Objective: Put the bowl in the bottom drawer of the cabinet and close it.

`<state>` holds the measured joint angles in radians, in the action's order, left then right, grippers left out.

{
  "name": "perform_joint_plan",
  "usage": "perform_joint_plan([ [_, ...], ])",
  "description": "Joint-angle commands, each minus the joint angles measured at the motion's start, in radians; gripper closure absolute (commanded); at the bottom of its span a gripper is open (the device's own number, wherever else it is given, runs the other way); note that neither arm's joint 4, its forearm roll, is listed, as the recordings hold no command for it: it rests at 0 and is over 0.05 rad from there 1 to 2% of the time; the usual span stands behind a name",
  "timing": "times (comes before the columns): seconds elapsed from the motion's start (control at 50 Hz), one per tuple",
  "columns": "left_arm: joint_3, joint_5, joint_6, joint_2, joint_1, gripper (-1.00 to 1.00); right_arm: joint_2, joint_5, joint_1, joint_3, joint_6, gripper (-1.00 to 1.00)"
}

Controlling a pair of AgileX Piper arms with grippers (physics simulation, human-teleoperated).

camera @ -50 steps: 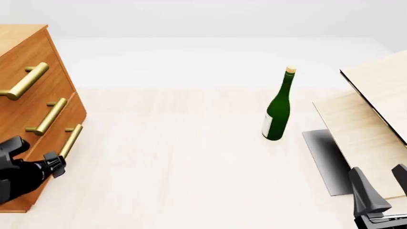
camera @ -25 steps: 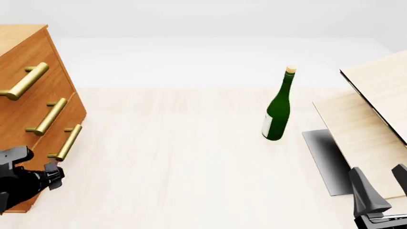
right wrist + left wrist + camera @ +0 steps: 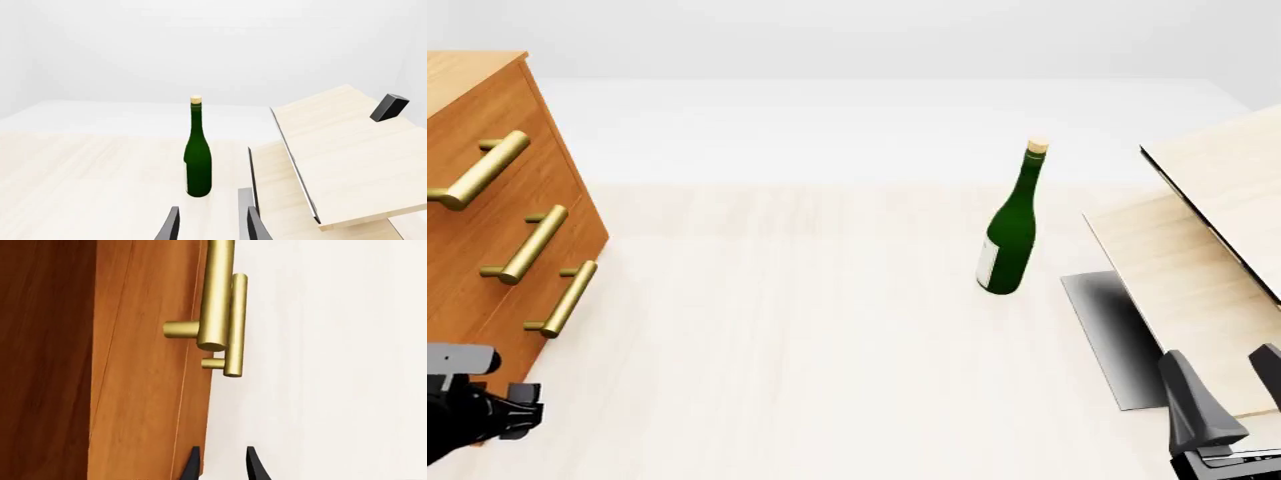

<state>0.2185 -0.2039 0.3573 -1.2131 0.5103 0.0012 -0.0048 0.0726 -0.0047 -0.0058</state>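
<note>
The orange-brown cabinet (image 3: 494,200) stands at the left of the front view. Its bottom drawer (image 3: 527,320) sits flush with the two above, with its brass handle (image 3: 567,298) free. My left gripper (image 3: 501,395) hangs low in front of the cabinet's near corner, open and empty, a little short of that handle. In the left wrist view the left gripper (image 3: 222,465) points along the cabinet front (image 3: 147,390), with brass handles (image 3: 217,295) ahead. My right gripper (image 3: 1232,390) rests open at the near right, also seen as the right gripper (image 3: 210,225). The bowl is out of view.
A green wine bottle (image 3: 1009,240) stands upright right of centre, and the right wrist view shows the same bottle (image 3: 198,165) ahead of the fingers. Pale wooden boards (image 3: 1201,250) lean at the right edge over a dark grey panel (image 3: 1108,330).
My left gripper has drawn back from the bottom drawer's handle, down and toward the near left corner. The drawer has stayed shut. The right arm has not moved.
</note>
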Motion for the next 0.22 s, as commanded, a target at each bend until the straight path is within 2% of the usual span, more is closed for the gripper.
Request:
perform_joint_plan([
  [0.02, 0.110, 0.169, -0.091, -0.131, 0.262, -1.00, 0.000, 0.000, 0.000, 0.000, 0.000, -1.00],
  [0.14, 0.113, 0.166, -0.083, -0.138, 0.258, -1.00, 0.000, 0.000, 0.000, 0.000, 0.000, -1.00],
  [0.22, 0.113, 0.163, -0.072, -0.141, 0.223, -1.00, 0.000, 0.000, 0.000, 0.000, 0.000, -1.00],
])
